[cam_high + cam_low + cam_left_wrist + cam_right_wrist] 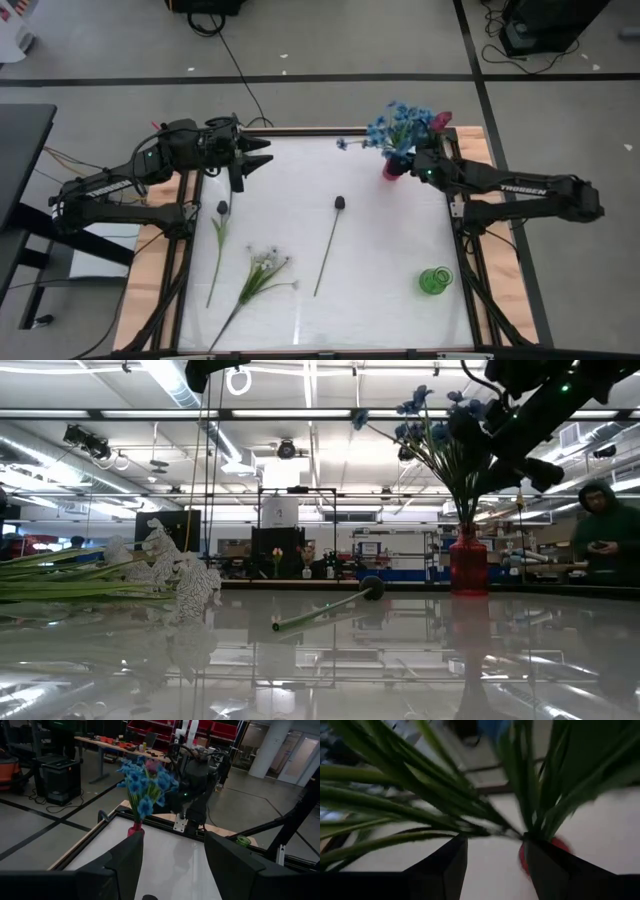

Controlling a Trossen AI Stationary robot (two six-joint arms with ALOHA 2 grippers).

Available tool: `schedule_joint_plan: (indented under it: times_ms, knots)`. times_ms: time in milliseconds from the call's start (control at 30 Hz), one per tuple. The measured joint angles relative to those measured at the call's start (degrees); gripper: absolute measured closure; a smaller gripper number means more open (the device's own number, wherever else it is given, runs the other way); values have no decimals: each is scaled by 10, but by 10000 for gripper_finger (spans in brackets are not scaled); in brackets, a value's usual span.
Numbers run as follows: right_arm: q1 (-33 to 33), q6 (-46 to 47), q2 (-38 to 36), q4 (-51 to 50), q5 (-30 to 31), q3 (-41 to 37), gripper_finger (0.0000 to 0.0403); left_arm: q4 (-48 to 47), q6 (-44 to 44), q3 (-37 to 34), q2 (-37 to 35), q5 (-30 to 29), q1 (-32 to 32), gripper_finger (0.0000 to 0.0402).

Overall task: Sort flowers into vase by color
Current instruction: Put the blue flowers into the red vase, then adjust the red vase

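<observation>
A red vase point(392, 168) point(468, 565) stands near the table's far right corner and holds blue flowers point(398, 125) point(145, 782) and a red-pink bud point(438, 120). My right gripper point(418, 162) point(495, 850) is open right beside the vase. The green stems point(470, 815) fan out just past its fingertips. On the table lie two dark-bud flowers point(340, 203) point(222, 207) and a white cluster flower point(265, 262) point(170, 575). My left gripper point(262, 155) point(172, 862) hovers open over the far left of the table and holds nothing. My right gripper is open at the stems just above the red vase's mouth point(560, 845), coming in from the table's right side. Whether either finger touches a stem I cannot tell.
A green vase point(435, 280) point(243, 840) stands near the table's near right corner. The table's dark frame point(300, 131) edges the white surface. A person in a dark hood point(600, 530) is in the room beyond the table.
</observation>
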Motion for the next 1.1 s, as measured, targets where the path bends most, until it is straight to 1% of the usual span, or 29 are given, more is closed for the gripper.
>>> schedule_joint_plan:
  times_ms: [67,133,300,400,567,633,700,800,900,1000,1100]
  knots:
    - [0,0,-11,-14,-44,0,204,0,0,0,0,0,0,184]
    - [0,-4,-21,-49,-80,6,204,0,0,0,0,0,0,184]
    - [0,-14,-49,-135,-121,52,202,0,0,0,0,0,0,184]
    - [0,-46,-63,-159,-158,82,202,0,0,0,0,0,0,184]
    - [2,-98,-72,-202,-258,122,206,0,0,0,0,0,0,184]
    - [7,-114,-72,-225,-301,125,210,0,0,0,0,0,0,184]
    - [16,-129,-69,-251,-328,124,215,0,0,0,0,0,0,184]
    - [39,-146,-58,-290,-346,115,223,0,0,0,0,0,0,184]
    - [64,-157,-43,-320,-341,101,229,0,0,0,0,0,0,184]
    - [95,-152,-29,-319,-321,77,233,0,0,0,0,0,0,184]
    - [130,-138,-10,-299,-283,49,235,0,0,0,0,0,0,184]
